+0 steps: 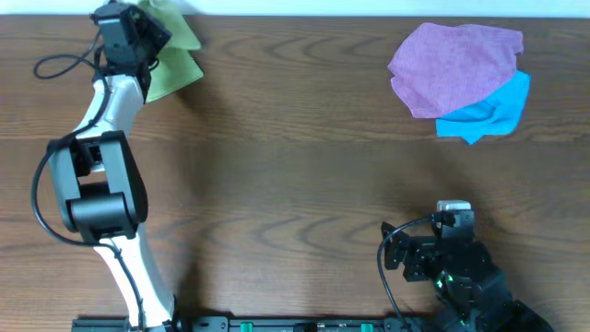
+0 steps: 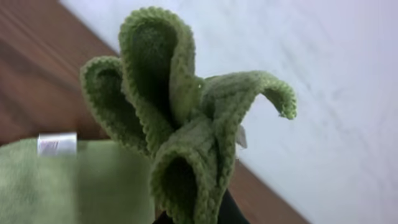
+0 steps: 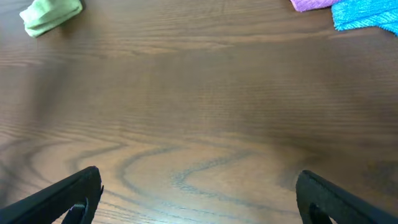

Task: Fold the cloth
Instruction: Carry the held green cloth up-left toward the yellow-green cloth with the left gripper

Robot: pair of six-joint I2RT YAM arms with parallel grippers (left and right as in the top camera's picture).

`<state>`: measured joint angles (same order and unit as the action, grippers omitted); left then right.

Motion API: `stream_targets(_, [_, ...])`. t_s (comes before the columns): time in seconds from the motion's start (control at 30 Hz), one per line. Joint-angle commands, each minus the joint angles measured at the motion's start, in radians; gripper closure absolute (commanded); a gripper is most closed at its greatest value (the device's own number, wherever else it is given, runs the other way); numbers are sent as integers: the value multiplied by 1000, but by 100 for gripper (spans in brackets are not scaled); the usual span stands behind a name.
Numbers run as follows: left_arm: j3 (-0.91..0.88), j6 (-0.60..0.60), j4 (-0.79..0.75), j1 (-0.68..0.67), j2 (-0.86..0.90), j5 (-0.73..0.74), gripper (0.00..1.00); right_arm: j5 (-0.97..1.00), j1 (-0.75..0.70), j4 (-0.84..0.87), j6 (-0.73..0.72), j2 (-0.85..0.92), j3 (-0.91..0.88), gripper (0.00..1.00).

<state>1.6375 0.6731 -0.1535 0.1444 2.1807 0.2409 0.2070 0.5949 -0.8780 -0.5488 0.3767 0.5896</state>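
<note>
cloth (image 2: 186, 137) | folds bunched upright | pinched between left fingers (image 2: 235, 213)

Soft, even, fairly bright light falls from above on the table (image 1: 295, 166); shadows are faint and soft-edged, and a dull sheen lies on the wood toward the far edge. In the left wrist view the cloth (image 2: 180, 124) sits close to the lens, its ribbed hems crisp, while its white tag (image 2: 56, 144) and the wood behind are blurred; in the right wrist view the grain is sharp mid-table; the right gripper (image 3: 199, 193) shows dark, soft fingers (image 3: 62, 196).
</note>
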Motion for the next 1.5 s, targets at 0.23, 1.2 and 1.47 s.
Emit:
stream_targets(0.23, [23,-59,120,50,17,18,94,13,-7,-2,-15,-4,-5,1])
stream_targets(1.2, [22,-275,363,67,18,-73,94,13,-7,-2,-15,-4,-5,1])
stream_targets(1.47, [22,-297,375,69,18,-124,73,13,-7,-2,-15,-4,-5,1])
